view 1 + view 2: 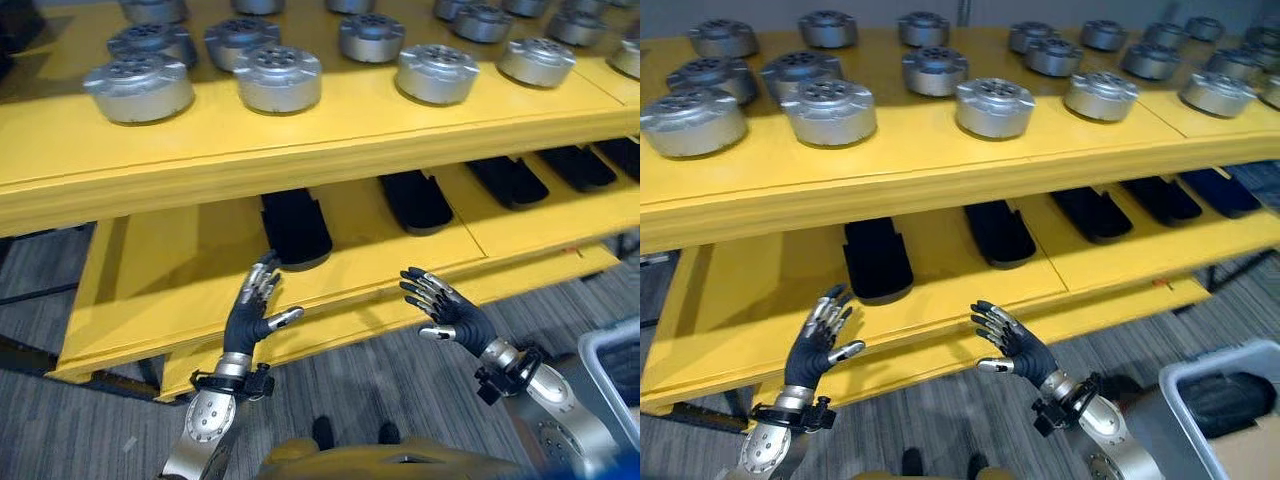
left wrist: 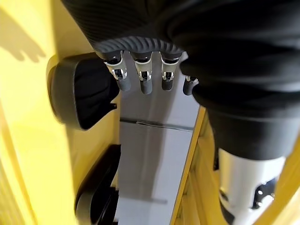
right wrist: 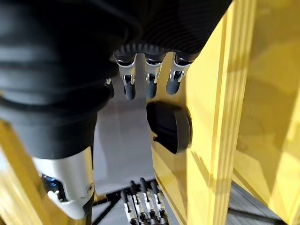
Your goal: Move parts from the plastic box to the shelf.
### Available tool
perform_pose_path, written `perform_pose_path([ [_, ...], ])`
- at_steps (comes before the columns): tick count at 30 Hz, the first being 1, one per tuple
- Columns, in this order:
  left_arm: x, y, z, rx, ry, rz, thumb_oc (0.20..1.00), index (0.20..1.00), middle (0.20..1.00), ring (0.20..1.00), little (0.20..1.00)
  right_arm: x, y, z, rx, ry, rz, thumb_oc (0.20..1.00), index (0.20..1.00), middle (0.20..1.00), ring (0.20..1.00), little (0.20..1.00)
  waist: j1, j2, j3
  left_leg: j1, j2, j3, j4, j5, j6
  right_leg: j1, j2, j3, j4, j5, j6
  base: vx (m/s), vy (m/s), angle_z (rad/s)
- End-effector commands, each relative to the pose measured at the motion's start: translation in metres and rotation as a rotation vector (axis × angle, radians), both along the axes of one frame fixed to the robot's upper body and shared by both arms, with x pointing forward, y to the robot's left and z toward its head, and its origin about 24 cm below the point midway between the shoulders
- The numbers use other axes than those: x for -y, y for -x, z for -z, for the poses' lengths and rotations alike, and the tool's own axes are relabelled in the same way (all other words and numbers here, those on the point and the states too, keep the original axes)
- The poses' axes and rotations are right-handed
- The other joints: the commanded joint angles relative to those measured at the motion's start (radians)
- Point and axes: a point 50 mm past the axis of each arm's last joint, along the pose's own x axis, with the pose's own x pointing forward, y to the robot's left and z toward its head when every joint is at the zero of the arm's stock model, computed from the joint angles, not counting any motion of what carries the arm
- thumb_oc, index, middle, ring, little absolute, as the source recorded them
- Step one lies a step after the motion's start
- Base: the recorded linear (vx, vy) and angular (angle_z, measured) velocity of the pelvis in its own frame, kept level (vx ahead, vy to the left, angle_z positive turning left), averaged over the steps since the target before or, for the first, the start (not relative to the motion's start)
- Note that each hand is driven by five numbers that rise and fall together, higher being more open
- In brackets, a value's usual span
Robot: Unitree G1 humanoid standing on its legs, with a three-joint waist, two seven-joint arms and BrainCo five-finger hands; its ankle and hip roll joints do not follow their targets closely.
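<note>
Yellow shelf [image 1: 300,160] holds silver parts [image 1: 278,78]; both hands' fingers [image 1: 262,288] open, empty.

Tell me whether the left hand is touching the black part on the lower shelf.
Apart. In the right eye view, yellow shelf surface shows between the left hand and the black part.

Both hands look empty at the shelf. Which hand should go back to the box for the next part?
Probably the right hand. The box sits low on the robot's right, near that arm, and holds a dark part. The left hand, also open, hangs before the shelf, farther from the box.
</note>
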Motion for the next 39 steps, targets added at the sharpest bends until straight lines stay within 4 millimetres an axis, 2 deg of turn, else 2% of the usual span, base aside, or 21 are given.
perform_pose_path([
  [1, 0.007, -0.008, -0.026, 0.194, -0.067, 0.039, 1.0, 1.0, 1.0, 1.0, 1.0, 0.001, -0.021, -0.024, 0.152, -0.018, 0.013, 1.0, 1.0, 1.0, 1.0, 1.0, 0.014, 0.001, 0.023, 0.008, -0.01, -0.158, -0.005, -0.009, 0.015, 0.031, 0.031, -0.026, 0.01, 0.097, 0.03, -0.07, -0.141, -0.16],
  [2, 0.005, -0.011, -0.027, 0.191, -0.055, 0.052, 1.0, 1.0, 1.0, 1.0, 1.0, -0.004, -0.025, -0.026, 0.164, -0.035, 0.005, 1.0, 1.0, 1.0, 1.0, 1.0, 0.014, 0.008, 0.029, 0.017, 0.006, -0.133, -0.005, -0.007, 0.024, 0.014, -0.015, -0.04, 0.064, 0.136, 0.057, -0.07, -0.178, -0.2],
  [3, 0.004, -0.012, -0.029, 0.203, -0.07, 0.06, 1.0, 1.0, 1.0, 1.0, 1.0, -0.007, -0.027, -0.027, 0.17, -0.042, 0.008, 1.0, 1.0, 1.0, 1.0, 1.0, 0.016, 0.012, 0.035, 0.022, 0.012, -0.123, -0.005, -0.008, 0.029, 0.003, -0.037, -0.041, 0.099, 0.152, 0.065, -0.07, -0.232, -0.32],
  [4, 0.005, -0.011, -0.035, 0.269, -0.121, 0.081, 1.0, 1.0, 1.0, 1.0, 1.0, -0.012, -0.031, -0.031, 0.177, -0.057, 0.016, 1.0, 1.0, 1.0, 1.0, 1.0, 0.019, 0.021, 0.045, 0.029, 0.03, -0.11, -0.005, -0.009, 0.034, -0.008, -0.069, -0.04, 0.154, 0.169, 0.066, -0.05, -0.203, -0.3],
  [6, 0.004, -0.01, -0.042, 0.329, -0.156, 0.092, 1.0, 1.0, 1.0, 1.0, 1.0, -0.014, -0.035, -0.033, 0.184, -0.057, 0.013, 1.0, 1.0, 1.0, 1.0, 1.0, 0.025, 0.027, 0.053, 0.035, 0.046, -0.096, -0.005, -0.009, 0.033, 0.0, -0.09, -0.042, 0.186, 0.164, 0.064, -0.04, -0.196, -0.19],
  [8, 0.002, -0.009, -0.05, 0.385, -0.178, 0.085, 1.0, 1.0, 1.0, 1.0, 1.0, -0.014, -0.037, -0.036, 0.195, -0.039, -0.005, 1.0, 1.0, 1.0, 1.0, 1.0, 0.032, 0.027, 0.054, 0.034, 0.069, -0.073, -0.005, -0.002, 0.017, 0.031, -0.082, -0.069, 0.134, 0.141, 0.061, 0.0, -0.231, -0.1],
  [10, 0.0, -0.008, -0.054, 0.413, -0.187, 0.057, 1.0, 1.0, 1.0, 1.0, 1.0, -0.014, -0.037, -0.036, 0.19, -0.016, -0.026, 1.0, 1.0, 1.0, 1.0, 1.0, 0.046, 0.017, 0.055, 0.06, 0.091, -0.035, -0.005, -0.006, -0.021, 0.095, -0.064, -0.13, 0.036, 0.105, 0.074, 0.05, -0.25, -0.23],
  [11, 0.001, -0.007, -0.055, 0.417, -0.182, 0.041, 1.0, 1.0, 1.0, 1.0, 1.0, -0.014, -0.037, -0.037, 0.187, -0.008, -0.036, 1.0, 1.0, 1.0, 1.0, 1.0, 0.052, 0.016, 0.057, 0.063, 0.102, -0.007, -0.005, 0.011, -0.032, 0.116, -0.055, -0.162, -0.009, 0.111, 0.063, 0.06, -0.243, -0.65],
  [12, 0.001, -0.006, -0.056, 0.416, -0.165, 0.026, 1.0, 1.0, 1.0, 1.0, 1.0, -0.013, -0.037, -0.037, 0.179, 0.004, -0.035, 1.0, 1.0, 1.0, 1.0, 1.0, 0.058, 0.014, 0.05, 0.077, 0.112, 0.0, -0.003, 0.0, -0.055, 0.149, -0.045, -0.178, -0.048, 0.095, 0.068, 0.06, -0.206, -1.05],
  [14, 0.002, -0.006, -0.058, 0.414, -0.145, 0.025, 1.0, 1.0, 1.0, 1.0, 1.0, -0.009, -0.036, -0.038, 0.17, 0.014, -0.01, 1.0, 1.0, 1.0, 1.0, 1.0, 0.06, 0.01, 0.044, 0.079, 0.119, 0.008, -0.003, 0.005, -0.066, 0.163, -0.035, -0.188, -0.068, 0.09, 0.059, 0.08, -0.243, -1.17],
  [20, 0.009, -0.004, -0.057, 0.385, -0.06, 0.085, 1.0, 1.0, 1.0, 1.0, 1.0, 0.012, -0.036, -0.036, 0.168, 0.083, 0.124, 1.0, 1.0, 1.0, 1.0, 1.0, 0.026, 0.003, 0.035, 0.09, 0.146, 0.027, -0.001, 0.014, -0.093, 0.175, -0.004, -0.178, -0.084, 0.06, 0.022, 0.02, -0.218, -0.53],
  [21, 0.012, -0.004, -0.055, 0.382, -0.046, 0.088, 1.0, 1.0, 1.0, 1.0, 1.0, 0.023, -0.034, -0.034, 0.16, 0.108, 0.213, 1.0, 1.0, 1.0, 1.0, 1.0, -0.001, 0.003, 0.034, 0.098, 0.162, 0.041, 0.0, 0.02, -0.104, 0.173, 0.007, -0.163, -0.087, 0.055, 0.01, 0.03, -0.275, -0.48],
  [24, 0.013, -0.005, -0.053, 0.365, -0.022, 0.1, 1.0, 1.0, 1.0, 1.0, 1.0, 0.037, -0.034, -0.031, 0.142, 0.12, 0.351, 1.0, 1.0, 1.0, 1.0, 1.0, -0.029, 0.002, 0.034, 0.101, 0.179, 0.062, 0.003, 0.029, -0.116, 0.168, 0.019, -0.146, -0.088, 0.049, -0.001, 0.0, -0.214, -0.28],
  [27, 0.018, -0.01, -0.048, 0.334, -0.015, 0.094, 1.0, 1.0, 1.0, 1.0, 1.0, 0.059, -0.035, -0.019, 0.045, 0.098, 0.62, 1.0, 1.0, 1.0, 1.0, 1.0, -0.073, 0.005, 0.039, 0.1, 0.207, 0.099, 0.008, 0.048, -0.135, 0.163, 0.03, -0.115, -0.099, 0.054, -0.01, -0.01, -0.221, -0.26],
  [33, 0.019, -0.015, -0.048, 0.329, 0.052, 0.064, 1.0, 1.0, 1.0, 1.0, 1.0, 0.068, -0.032, -0.014, 0.03, 0.134, 0.73, 1.0, 1.0, 1.0, 1.0, 1.0, -0.128, 0.017, 0.053, 0.071, 0.256, 0.165, 0.049, 0.074, -0.155, 0.14, 0.041, -0.091, -0.093, 0.054, -0.026, -0.01, -0.138, -0.47],
  [39, 0.027, -0.022, -0.047, 0.329, 0.125, 0.03, 1.0, 1.0, 1.0, 1.0, 1.0, 0.068, -0.034, -0.01, 0.034, 0.171, 0.736, 1.0, 1.0, 1.0, 1.0, 1.0, -0.172, 0.03, 0.063, 0.042, 0.331, 0.214, 0.118, 0.147, -0.187, 0.099, 0.072, -0.076, -0.059, 0.027, -0.062, 0.02, -0.182, -0.8],
])
